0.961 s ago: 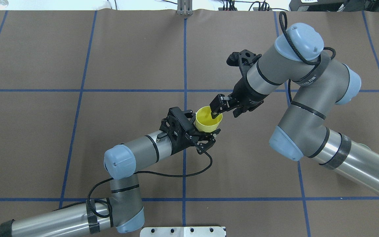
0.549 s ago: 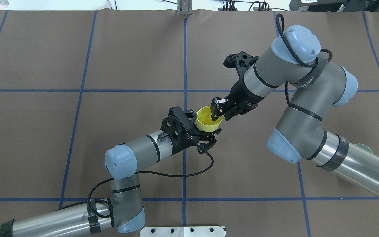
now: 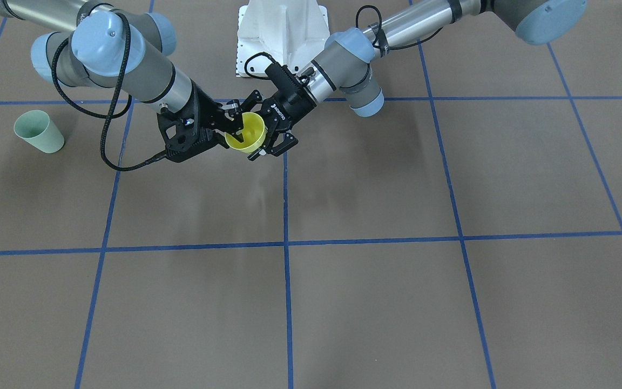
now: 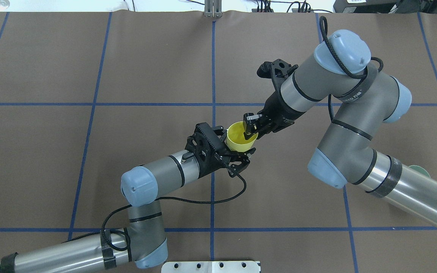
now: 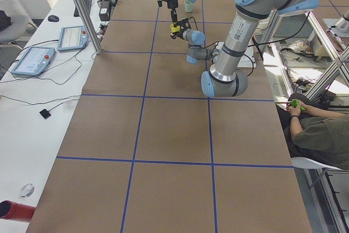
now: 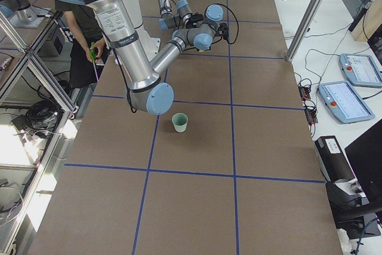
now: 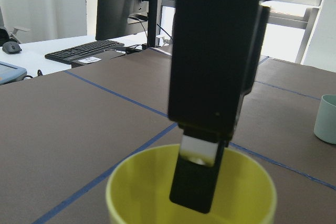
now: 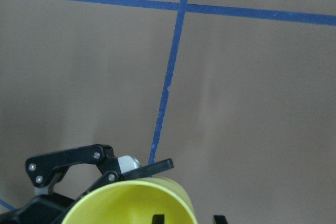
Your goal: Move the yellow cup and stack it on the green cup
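Observation:
The yellow cup (image 4: pixel 236 139) hangs above the middle of the table, held upright in my left gripper. My left gripper (image 4: pixel 237 147) is shut around its lower body. My right gripper (image 4: pixel 249 130) is closing on its far rim, one finger inside the cup and one outside. The front-facing view shows the cup (image 3: pixel 250 135) between the right gripper (image 3: pixel 234 123) and the left gripper (image 3: pixel 261 129). The left wrist view shows the cup (image 7: pixel 247 195) with the right finger (image 7: pixel 195 187) inside it. The green cup (image 3: pixel 38 131) stands upright on the table far to my right, also in the exterior right view (image 6: pixel 179 122).
The brown table (image 4: pixel 89 151) carries a grid of blue tape lines. In the overhead view my right arm (image 4: pixel 355 125) covers most of the green cup, of which a sliver (image 4: pixel 420 170) shows. The robot's white base plate (image 3: pixel 283 32) sits at the near edge.
My right gripper moved a little toward the yellow cup and its fingers partly closed from wide open around the cup's rim. The left gripper and the cup have stayed in place.

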